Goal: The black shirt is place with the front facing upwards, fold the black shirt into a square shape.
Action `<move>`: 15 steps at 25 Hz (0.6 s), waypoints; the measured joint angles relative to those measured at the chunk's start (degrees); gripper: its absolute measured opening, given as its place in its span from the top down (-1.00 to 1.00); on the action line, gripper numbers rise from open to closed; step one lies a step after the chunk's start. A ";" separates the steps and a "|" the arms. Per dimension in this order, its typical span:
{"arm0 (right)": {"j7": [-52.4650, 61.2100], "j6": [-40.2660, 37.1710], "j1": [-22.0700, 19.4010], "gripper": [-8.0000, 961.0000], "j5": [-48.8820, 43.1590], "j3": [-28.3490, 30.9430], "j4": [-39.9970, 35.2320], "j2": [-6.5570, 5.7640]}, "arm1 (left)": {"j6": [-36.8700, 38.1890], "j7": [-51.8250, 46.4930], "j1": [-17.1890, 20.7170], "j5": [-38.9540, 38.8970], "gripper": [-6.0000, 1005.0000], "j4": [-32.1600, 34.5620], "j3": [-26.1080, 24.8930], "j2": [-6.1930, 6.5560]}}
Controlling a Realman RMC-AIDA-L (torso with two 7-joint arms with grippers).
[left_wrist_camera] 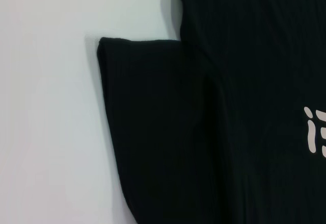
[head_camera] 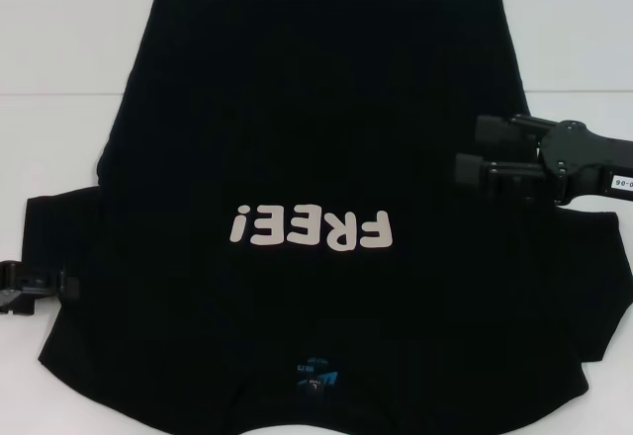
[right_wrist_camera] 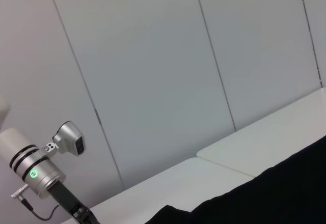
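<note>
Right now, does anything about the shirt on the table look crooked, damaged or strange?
Nothing looks damaged. The black shirt lies flat, print up, its hem edge just inside the far edge of the head view. The left gripper sits at one sleeve; the right gripper hovers above the other side.

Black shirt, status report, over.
Right tool open, above the black shirt. Left tool at sleeve edge. Shirt flat, front up, unfolded. Nothing in the way.

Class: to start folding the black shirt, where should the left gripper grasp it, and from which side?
Probably the left sleeve's outer hem, approached from the shirt's left over the bare table. The left gripper sits there, and the black shirt lies flat.
</note>
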 joint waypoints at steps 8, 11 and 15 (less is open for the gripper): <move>0.00 0.00 -0.08 -0.94 0.15 0.05 -0.03 -0.11 | -1.36 -0.04 -1.12 0.46 -0.74 -1.95 0.07 0.06; 0.00 -0.04 -0.09 -0.94 0.17 0.32 -0.06 -0.13 | -1.61 -0.06 -1.33 0.50 -0.74 -1.98 0.10 0.05; -0.03 -0.09 -0.09 -0.94 0.24 0.51 -0.08 -0.13 | -2.39 -0.07 -1.40 0.55 -0.74 -2.16 0.15 0.08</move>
